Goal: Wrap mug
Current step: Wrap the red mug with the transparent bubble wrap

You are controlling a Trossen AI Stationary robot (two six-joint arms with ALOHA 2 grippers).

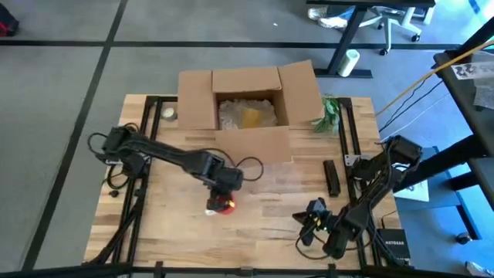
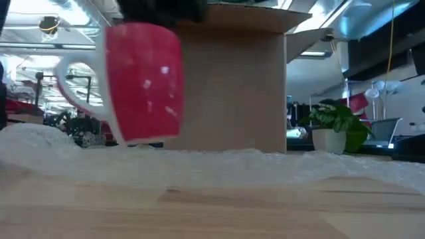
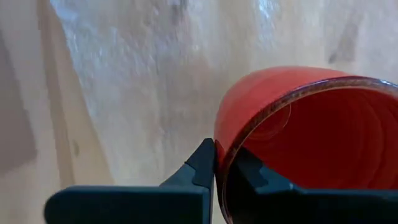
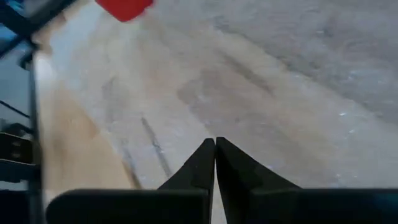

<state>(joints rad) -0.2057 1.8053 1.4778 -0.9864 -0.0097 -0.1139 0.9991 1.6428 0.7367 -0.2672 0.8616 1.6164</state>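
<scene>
The red mug (image 2: 143,81) hangs tilted above a sheet of bubble wrap (image 2: 219,166) on the wooden bench (image 1: 262,224), white handle to one side. The left hand (image 3: 216,163) pinches its rim — one finger inside, one outside. Behind stands an open cardboard box (image 1: 247,104), a small potted plant (image 2: 335,126) beside it. The right hand (image 4: 215,146) waits at the bench's near right, fingers pressed together.

In the low view the red mug (image 2: 143,83) is blurred, its top just below the upper edge, so only a dark piece of the left hand holding it is seen. From above, that left hand (image 1: 218,193) covers most of the mug at 6 o'clock of the cardboard box (image 1: 247,108), whose contents are too small to tell.
</scene>
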